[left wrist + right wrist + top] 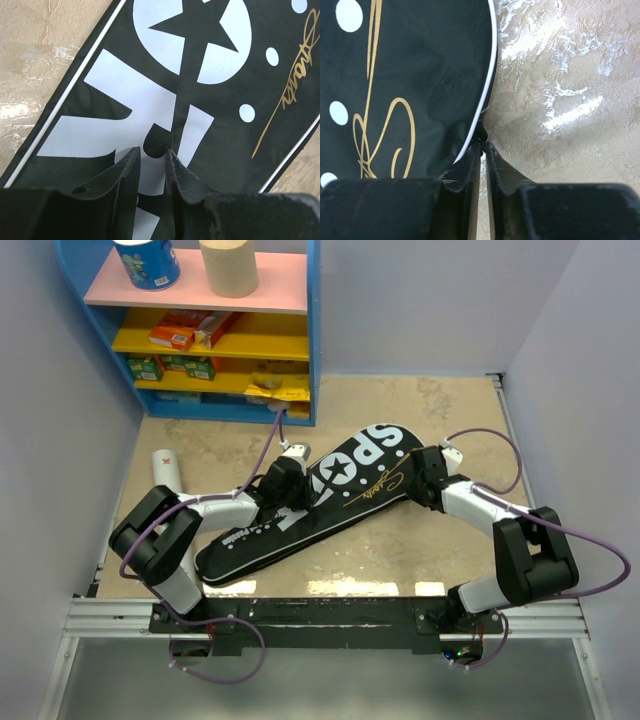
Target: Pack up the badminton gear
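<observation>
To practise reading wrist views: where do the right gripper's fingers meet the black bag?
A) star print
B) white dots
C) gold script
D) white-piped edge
D: the right wrist view shows the right gripper pinching the black bag at its white-piped rim.

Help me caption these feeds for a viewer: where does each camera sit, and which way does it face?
Top external: above and behind, looking down on table; left arm, right arm show.
Left wrist: faces black bag lettering; left gripper shows.
Right wrist: faces bag's edge; right gripper shows.
Shared: all three see the bag.
</observation>
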`<state>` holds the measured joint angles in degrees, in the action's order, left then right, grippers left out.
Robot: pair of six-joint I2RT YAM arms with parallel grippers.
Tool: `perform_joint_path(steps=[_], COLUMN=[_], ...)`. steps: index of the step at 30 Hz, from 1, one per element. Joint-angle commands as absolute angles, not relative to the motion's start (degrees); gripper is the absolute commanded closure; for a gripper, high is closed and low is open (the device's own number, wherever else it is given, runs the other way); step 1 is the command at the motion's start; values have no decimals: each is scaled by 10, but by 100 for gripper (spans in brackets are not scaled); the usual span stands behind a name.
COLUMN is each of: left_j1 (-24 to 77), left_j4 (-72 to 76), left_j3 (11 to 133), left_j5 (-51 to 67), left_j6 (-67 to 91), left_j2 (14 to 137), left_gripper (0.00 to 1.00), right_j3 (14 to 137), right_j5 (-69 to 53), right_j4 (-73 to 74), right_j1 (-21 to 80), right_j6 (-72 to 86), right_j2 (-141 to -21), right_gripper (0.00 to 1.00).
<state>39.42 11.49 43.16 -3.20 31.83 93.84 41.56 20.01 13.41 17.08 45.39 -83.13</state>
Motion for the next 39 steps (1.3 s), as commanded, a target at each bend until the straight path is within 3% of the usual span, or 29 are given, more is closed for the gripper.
perform_joint_path(steps=[1, 9, 20, 31, 39], left_j1=[393, 394, 394, 394, 383], left_j4=[93, 96, 116, 113, 102], left_j3=[424, 419, 410, 398, 411], left_j5=[-34, -33, -16, -4, -3], left_j6=[301, 300, 306, 296, 283], left_j2=[951, 954, 961, 941, 961], left_gripper=[69, 69, 69, 70, 69], right_j3=[436, 443, 460, 512, 505], right_j5=[221, 218, 205, 108, 117], right_j4=[120, 163, 228, 210, 222], right_j1=[168, 167, 167, 167, 168], right_j6=[455, 411, 306, 201, 203], right_j2=[-827, -789, -787, -787, -802], right_gripper=[81, 67, 67, 66, 64])
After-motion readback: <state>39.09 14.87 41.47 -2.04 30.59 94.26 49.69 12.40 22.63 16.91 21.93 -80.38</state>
